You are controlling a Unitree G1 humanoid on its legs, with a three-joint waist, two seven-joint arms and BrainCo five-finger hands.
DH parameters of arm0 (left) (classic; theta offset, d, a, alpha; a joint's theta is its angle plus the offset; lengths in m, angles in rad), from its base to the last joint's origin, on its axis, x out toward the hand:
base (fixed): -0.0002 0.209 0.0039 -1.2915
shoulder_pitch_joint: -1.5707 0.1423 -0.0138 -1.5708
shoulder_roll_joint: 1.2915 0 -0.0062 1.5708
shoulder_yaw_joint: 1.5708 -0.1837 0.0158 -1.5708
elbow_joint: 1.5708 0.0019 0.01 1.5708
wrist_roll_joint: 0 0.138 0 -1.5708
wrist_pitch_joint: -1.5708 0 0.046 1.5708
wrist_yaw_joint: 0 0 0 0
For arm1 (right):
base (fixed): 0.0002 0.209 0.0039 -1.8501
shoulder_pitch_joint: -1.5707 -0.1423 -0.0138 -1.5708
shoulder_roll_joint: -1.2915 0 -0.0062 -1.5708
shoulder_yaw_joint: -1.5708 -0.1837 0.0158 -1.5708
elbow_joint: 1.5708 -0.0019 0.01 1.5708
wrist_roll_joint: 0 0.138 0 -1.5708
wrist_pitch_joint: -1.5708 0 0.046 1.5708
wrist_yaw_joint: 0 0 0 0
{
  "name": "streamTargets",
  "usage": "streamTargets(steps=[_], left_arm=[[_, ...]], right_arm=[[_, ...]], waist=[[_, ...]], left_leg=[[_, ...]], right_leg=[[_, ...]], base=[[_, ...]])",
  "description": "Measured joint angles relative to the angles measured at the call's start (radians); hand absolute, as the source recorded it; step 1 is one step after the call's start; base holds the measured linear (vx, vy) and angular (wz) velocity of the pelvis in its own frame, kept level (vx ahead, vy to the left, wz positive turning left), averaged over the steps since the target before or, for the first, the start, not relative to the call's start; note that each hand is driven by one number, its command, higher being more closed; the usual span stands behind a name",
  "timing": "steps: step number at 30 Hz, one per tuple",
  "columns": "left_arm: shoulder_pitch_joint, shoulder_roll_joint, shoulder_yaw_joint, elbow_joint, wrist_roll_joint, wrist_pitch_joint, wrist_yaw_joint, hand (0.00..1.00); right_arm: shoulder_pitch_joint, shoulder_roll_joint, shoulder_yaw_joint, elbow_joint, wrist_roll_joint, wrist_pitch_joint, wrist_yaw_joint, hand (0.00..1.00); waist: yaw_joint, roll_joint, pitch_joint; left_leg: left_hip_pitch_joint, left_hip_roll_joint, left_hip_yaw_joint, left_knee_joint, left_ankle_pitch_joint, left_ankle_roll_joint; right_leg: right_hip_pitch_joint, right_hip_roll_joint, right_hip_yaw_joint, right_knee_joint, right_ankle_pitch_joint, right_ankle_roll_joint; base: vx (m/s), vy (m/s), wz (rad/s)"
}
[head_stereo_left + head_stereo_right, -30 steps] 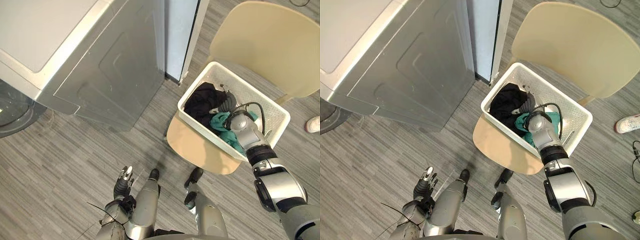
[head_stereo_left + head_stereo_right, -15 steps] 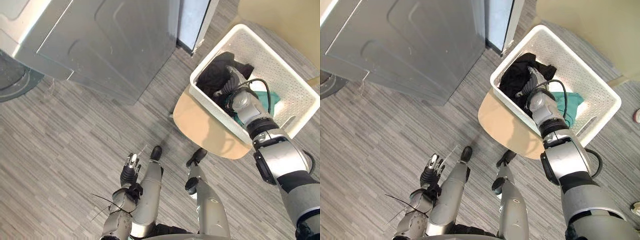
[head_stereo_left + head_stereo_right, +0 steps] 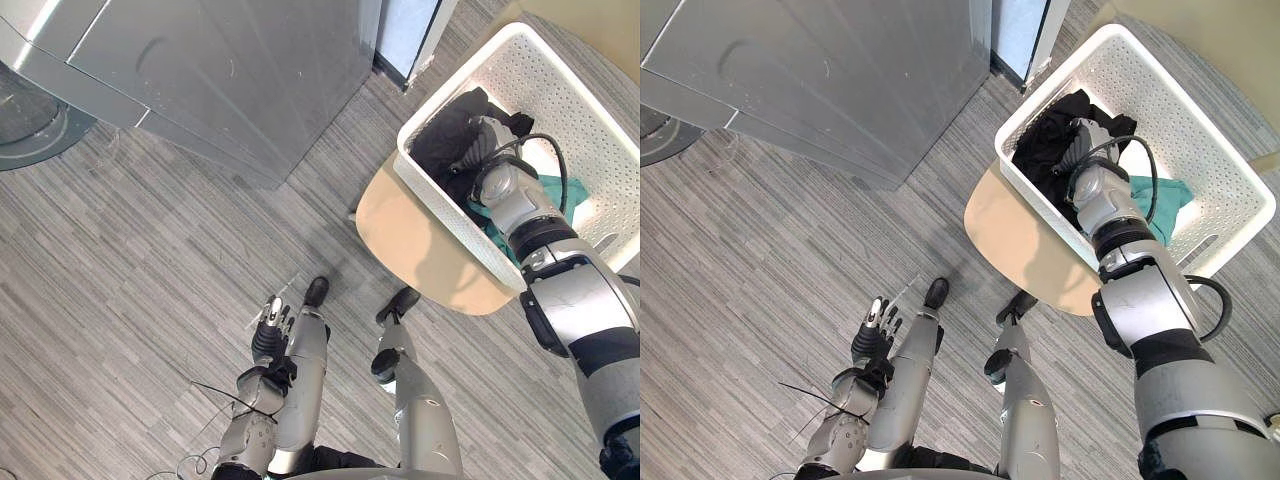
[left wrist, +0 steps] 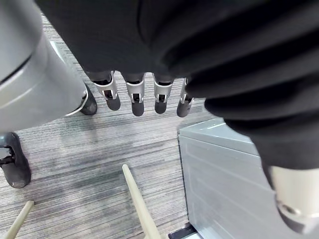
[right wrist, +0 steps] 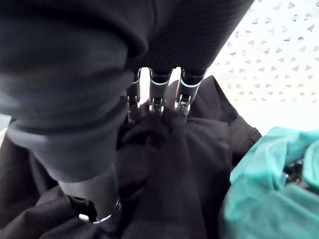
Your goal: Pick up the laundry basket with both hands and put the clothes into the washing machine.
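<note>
In the laundry basket (image 3: 572,88), right hand (image 3: 478,150) has slid from teal cloth (image 3: 1162,192) onto black garment (image 3: 440,142), fingertips (image 5: 160,92) buried, grasp unconfirmed; left hand (image 3: 270,340) open, empty.

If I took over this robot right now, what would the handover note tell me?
Left hand: open, hanging low over the floor, holding nothing.
Right hand: down in the white laundry basket, against the black garment; grip can't be confirmed.
The basket sits on the beige chair seat with the black garment and a teal garment inside. The grey washing machine stands to the robot's left of it.
Done: nothing loaded yet.
Left: lift the basket with both hands, put the clothes in the machine.
</note>
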State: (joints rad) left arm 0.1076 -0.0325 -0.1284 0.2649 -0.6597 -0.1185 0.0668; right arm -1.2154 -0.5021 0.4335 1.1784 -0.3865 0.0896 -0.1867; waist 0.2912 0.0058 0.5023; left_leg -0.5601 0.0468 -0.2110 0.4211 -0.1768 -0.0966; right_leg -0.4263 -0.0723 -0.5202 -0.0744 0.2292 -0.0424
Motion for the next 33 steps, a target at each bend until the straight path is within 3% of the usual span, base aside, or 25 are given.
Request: streamTargets(steps=[7, 13, 16, 22, 28, 33], left_arm=[[-0.028, -0.005, -0.022, 0.002, 0.0, 0.0, 0.001, 0.0], [-0.051, -0.005, -0.019, 0.017, 0.0, -0.004, 0.015, 0.0], [-0.051, -0.001, -0.018, 0.021, 0.0, -0.009, 0.027, 0.0], [-0.051, 0.019, -0.018, 0.029, -0.001, -0.02, 0.032, 0.0], [-0.048, 0.04, -0.017, 0.035, 0.003, -0.021, 0.048, 0.0], [-0.013, 0.063, 0.007, -0.052, 0.048, -0.021, 0.047, 0.0]], right_arm=[[0.008, 0.005, -0.015, 0.015, -0.016, 0.002, -0.016, 1.0], [0.041, 0.002, -0.17, -0.046, 0.027, 0.001, -0.073, 1.0], [0.046, -0.016, -0.244, -0.104, 0.051, 0.001, -0.106, 1.0], [0.059, -0.022, -0.379, -0.317, 0.111, 0.002, -0.189, 1.0], [0.205, -0.013, -0.478, -0.587, 0.109, 0.006, -0.249, 1.0], [0.349, 0.051, -0.548, -0.835, 0.102, -0.002, -0.272, 1.0]], waist=[[0.001, 0.0, 0.0], [-0.004, -0.001, 0.001], [-0.024, -0.003, 0.002], [-0.06, -0.005, 0.003], [-0.091, -0.006, 0.002], [-0.114, -0.009, 0.0]], left_leg=[[0.003, 0.003, -0.002, -0.007, 0.005, -0.007], [0.043, 0.005, 0.024, -0.032, 0.018, -0.008], [0.065, 0.005, 0.03, -0.033, 0.018, -0.008], [0.093, 0.004, 0.048, -0.035, 0.02, -0.003], [0.142, 0.003, 0.059, -0.046, 0.022, 0.0], [0.209, 0.006, 0.082, -0.074, 0.024, 0.004]], right_leg=[[0.0, 0.003, 0.006, -0.002, 0.0, 0.0], [0.022, 0.002, 0.059, -0.019, 0.023, 0.03], [0.039, 0.001, 0.075, -0.02, 0.032, 0.031], [0.054, 0.001, 0.116, -0.021, 0.032, 0.03], [0.094, 0.0, 0.131, -0.021, 0.034, 0.028], [0.14, 0.0, 0.15, -0.022, 0.03, 0.032]], base=[[-0.02, 0.109, 0.0], [-0.03, 0.135, -0.12], [-0.04, 0.15, -0.09], [-0.05, 0.119, -0.08], [-0.04, 0.115, -0.04], [0.0, 0.104, -0.11]])
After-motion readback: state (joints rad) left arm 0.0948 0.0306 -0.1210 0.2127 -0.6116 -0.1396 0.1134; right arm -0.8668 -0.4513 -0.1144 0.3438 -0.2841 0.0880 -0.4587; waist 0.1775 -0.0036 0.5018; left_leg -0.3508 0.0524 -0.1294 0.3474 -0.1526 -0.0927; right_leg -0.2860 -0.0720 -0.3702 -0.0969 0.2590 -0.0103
